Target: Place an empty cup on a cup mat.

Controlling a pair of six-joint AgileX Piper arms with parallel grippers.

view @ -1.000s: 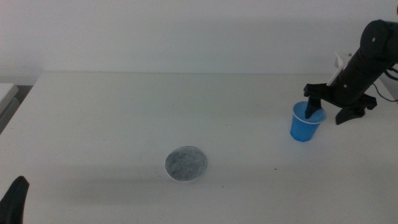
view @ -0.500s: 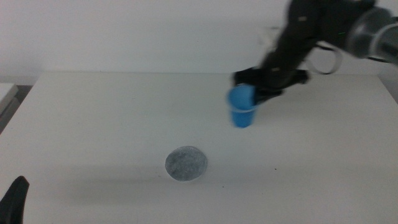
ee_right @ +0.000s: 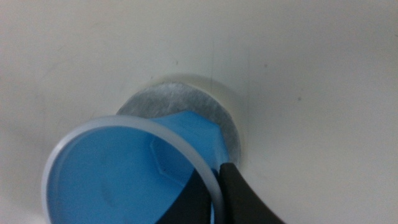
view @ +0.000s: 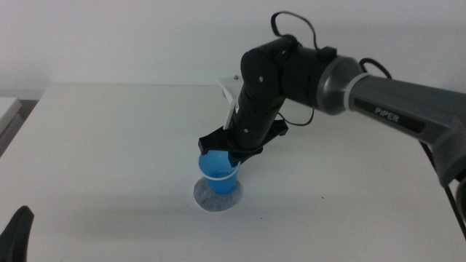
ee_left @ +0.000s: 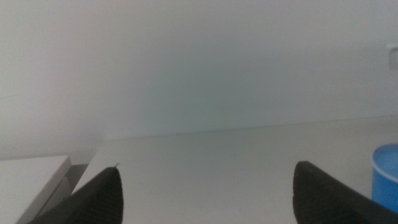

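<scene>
The blue cup with its white rim is over the speckled grey cup mat at the table's front middle. Its base is at or just above the mat, and I cannot tell if they touch. My right gripper reaches in from the right and is shut on the cup's rim. In the right wrist view the cup is empty, one jaw is inside the rim and one outside, and the mat shows behind the cup. My left gripper is open and waits at the front left. The cup shows at the edge of the left wrist view.
The white table ends at a pale wall behind. A lower white surface lies past the left edge. The right arm's forearm spans the right half above the table.
The right gripper has carried the cup from the table's right side leftward and forward, then down over the mat. The left gripper has not moved.
</scene>
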